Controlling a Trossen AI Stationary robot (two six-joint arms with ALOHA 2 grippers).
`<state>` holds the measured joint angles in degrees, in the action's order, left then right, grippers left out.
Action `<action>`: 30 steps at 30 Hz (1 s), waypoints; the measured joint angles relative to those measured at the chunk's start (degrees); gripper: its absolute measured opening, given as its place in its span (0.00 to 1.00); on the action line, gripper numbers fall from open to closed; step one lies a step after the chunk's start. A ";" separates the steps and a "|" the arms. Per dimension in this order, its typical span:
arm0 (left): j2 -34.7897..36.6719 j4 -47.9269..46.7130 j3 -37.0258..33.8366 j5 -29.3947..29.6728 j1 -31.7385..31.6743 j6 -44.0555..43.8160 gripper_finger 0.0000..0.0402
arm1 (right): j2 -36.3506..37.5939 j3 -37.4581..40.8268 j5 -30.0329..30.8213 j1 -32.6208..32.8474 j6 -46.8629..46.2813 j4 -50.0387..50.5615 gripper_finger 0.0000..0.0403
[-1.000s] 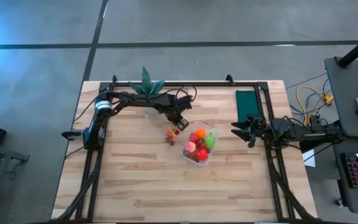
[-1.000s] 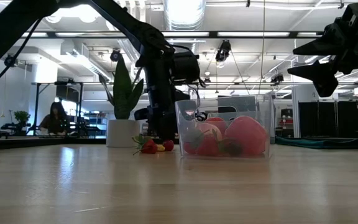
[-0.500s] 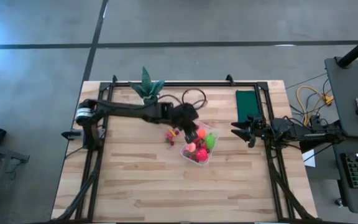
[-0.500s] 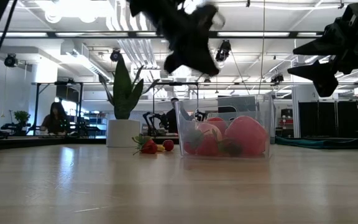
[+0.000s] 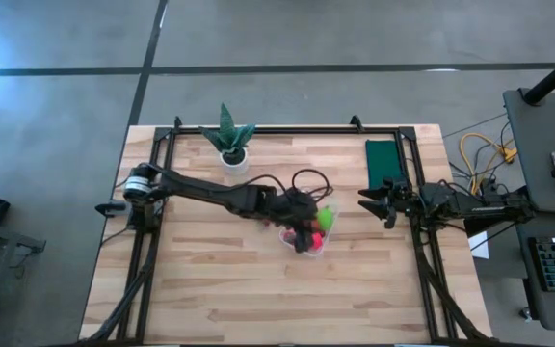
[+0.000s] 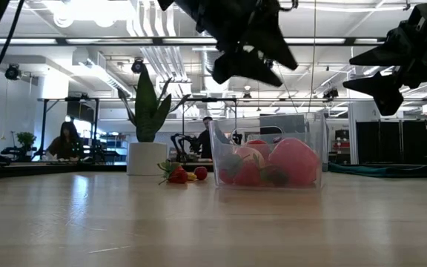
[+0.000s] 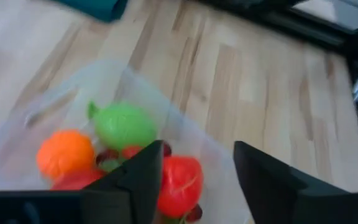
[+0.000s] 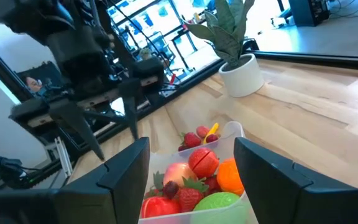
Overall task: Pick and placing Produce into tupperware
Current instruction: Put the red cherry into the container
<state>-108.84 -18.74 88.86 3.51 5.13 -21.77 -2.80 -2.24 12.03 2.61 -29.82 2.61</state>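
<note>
Now | we see left gripper (image 6: 247, 55) open, empty, above tupperware (image 5: 308, 227) mid-table | right gripper (image 5: 372, 201) parted, empty, near right edge | loose produce (image 6: 179, 175) beside tub

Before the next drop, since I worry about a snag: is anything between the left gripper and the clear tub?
Nothing visible: the left gripper hangs open above the clear rectangular plastic tub, with only air between.
</note>
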 joint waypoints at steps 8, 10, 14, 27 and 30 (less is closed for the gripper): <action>5.10 -22.44 0.92 11.73 -0.72 -0.40 0.54 | 0.01 0.00 -0.02 -0.02 -0.01 0.00 0.56; 5.90 -28.54 0.39 15.23 -1.89 -1.32 0.53 | 0.00 0.00 -0.01 -0.01 -0.01 0.00 0.56; 5.77 -34.56 -0.35 6.96 -5.96 -7.48 0.49 | 0.03 0.00 0.00 -0.02 -0.02 -0.02 0.56; -2.41 -32.35 -1.14 4.97 -11.17 -4.75 0.36 | 0.00 0.00 -0.03 0.00 -0.02 0.01 0.56; -4.72 -32.44 -1.14 4.16 -11.17 -4.76 0.36 | 0.01 0.00 -0.02 0.00 -0.02 0.00 0.56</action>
<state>-113.56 -51.18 87.72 7.67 -6.04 -26.53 -2.79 -2.24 12.01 2.61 -29.85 2.61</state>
